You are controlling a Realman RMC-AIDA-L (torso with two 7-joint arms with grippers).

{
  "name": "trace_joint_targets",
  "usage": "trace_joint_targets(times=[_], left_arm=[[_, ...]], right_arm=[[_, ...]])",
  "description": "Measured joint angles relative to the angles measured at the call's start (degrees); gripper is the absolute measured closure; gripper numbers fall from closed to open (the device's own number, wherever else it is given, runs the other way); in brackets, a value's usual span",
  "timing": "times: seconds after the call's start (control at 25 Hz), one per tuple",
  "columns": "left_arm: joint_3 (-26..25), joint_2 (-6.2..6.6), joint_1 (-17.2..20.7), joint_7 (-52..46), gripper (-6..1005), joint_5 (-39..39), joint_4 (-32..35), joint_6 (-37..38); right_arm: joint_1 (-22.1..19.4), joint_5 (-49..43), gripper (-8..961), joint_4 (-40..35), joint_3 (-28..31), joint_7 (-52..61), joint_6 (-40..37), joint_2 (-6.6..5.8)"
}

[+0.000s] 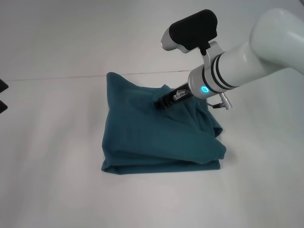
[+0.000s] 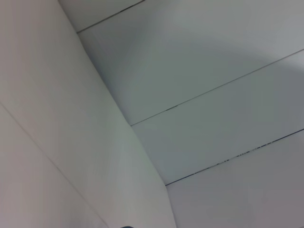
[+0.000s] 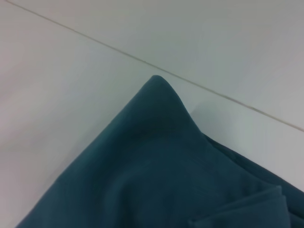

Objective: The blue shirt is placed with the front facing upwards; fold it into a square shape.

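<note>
The blue shirt [image 1: 156, 135] lies in the middle of the white table [image 1: 52, 152], folded into a rough square bundle, with loose folds along its right side. Its lettering and collar are hidden. My right gripper [image 1: 167, 100] reaches in from the upper right and rests low on the shirt's far right part. The right wrist view shows a folded corner of the shirt [image 3: 156, 166] on the table. My left gripper [image 1: 2, 96] is parked at the far left edge, well away from the shirt, with two dark fingertips apart. The left wrist view shows only white surfaces.
A thin seam [image 1: 57, 78] runs across the table behind the shirt. The big white right arm [image 1: 247, 61] hangs over the far right of the table. Bare table surrounds the shirt on all sides.
</note>
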Motion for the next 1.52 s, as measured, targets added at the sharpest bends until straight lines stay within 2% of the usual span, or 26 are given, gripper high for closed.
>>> trace_joint_targets(times=[0.24, 0.4, 0.84, 1.04, 1.2, 1.32, 1.52], left_arm=[[0.25, -0.19, -0.30, 0.15, 201, 0.00, -0.37, -0.28], [0.45, -0.24, -1.79, 0.96, 201, 0.00, -2.55, -1.04], [0.54, -0.23, -2.15, 1.66, 201, 0.37, -3.24, -1.67], [0.54, -0.23, -2.17, 1.68, 201, 0.46, -3.29, -1.79], [0.54, -0.23, -2.17, 1.68, 201, 0.46, -3.30, -1.79], [0.54, -0.23, -2.16, 1.68, 201, 0.46, -3.30, -1.77], [0.54, -0.23, -1.96, 1.68, 200, 0.27, -3.30, -1.69]], right_arm=[[0.43, 0.61, 608, 1.75, -1.04, -0.10, 1.44, -0.01], [0.68, 0.21, 620, 3.78, -2.56, 0.79, 1.84, -0.14], [-0.53, 0.53, 652, 1.62, -2.38, 1.36, 0.85, -0.29], [-0.74, 0.57, 879, 1.00, -2.31, 2.28, 0.74, -0.43], [-0.92, 0.56, 918, 0.65, -2.27, 2.68, 0.30, -0.52], [-2.20, 0.55, 937, -2.07, -2.22, 3.17, -0.88, -0.55], [-7.10, -0.37, 934, -12.42, -2.19, 6.16, -5.27, -1.04]])
